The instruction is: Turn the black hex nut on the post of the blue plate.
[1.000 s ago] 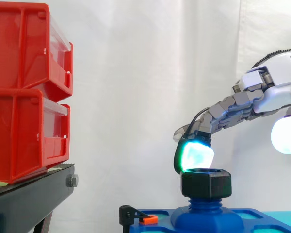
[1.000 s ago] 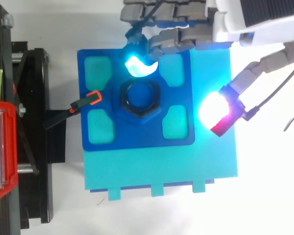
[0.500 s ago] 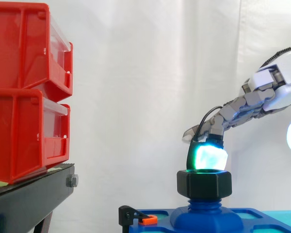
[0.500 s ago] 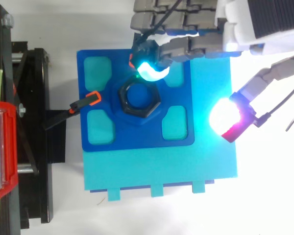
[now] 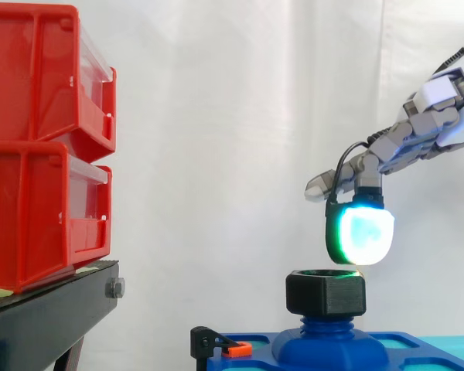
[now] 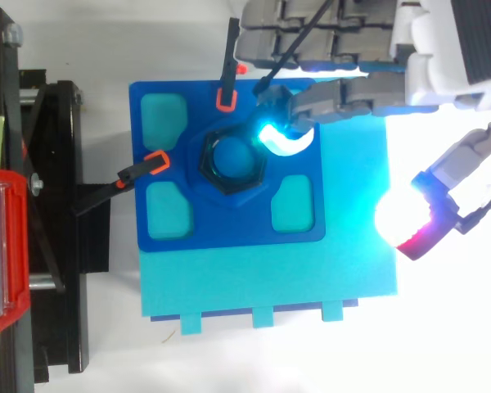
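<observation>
— What does the nut look like, and where does it sit?
— The black hex nut point(image 5: 325, 293) is matte and six-sided. It is threaded on the blue post point(image 6: 233, 158) at the middle of the blue plate point(image 6: 229, 229).
— And your hand?
— My hand point(image 5: 417, 135) hangs above it with its fingers apart, holding nothing. One cyan-glowing fingertip point(image 5: 361, 236) hovers just over the nut's side nearer the plate's right edge, with a thin gap between them.
</observation>
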